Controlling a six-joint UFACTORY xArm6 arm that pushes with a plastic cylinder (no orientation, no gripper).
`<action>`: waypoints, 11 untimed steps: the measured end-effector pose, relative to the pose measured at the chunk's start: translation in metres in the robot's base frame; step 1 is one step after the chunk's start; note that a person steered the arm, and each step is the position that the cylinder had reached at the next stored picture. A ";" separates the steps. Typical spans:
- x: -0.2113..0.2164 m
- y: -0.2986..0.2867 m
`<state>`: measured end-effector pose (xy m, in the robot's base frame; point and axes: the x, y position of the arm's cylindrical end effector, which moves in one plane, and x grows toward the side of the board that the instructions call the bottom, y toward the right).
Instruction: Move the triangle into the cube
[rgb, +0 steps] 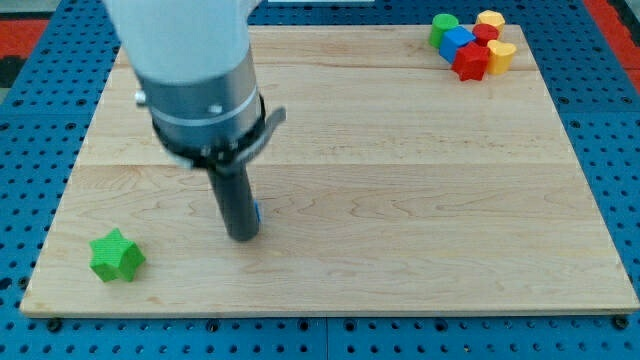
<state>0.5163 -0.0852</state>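
My tip (242, 236) rests on the wooden board at the lower left of the middle. The blue triangle (257, 212) is almost wholly hidden behind the rod; only a thin blue sliver shows at the rod's right edge. The blue cube (458, 41) sits far off at the view's top right, inside a tight cluster of blocks. The tip stands just in front and left of the triangle.
The cluster at the top right holds a green cylinder (443, 26), a red star-shaped block (470, 61), a small red block (486, 33) and two yellow blocks (490, 18) (501, 54). A green star block (117, 256) lies at the lower left near the board's edge.
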 end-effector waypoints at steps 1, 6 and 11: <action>-0.024 0.002; -0.133 0.026; -0.206 0.030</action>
<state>0.3107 -0.0552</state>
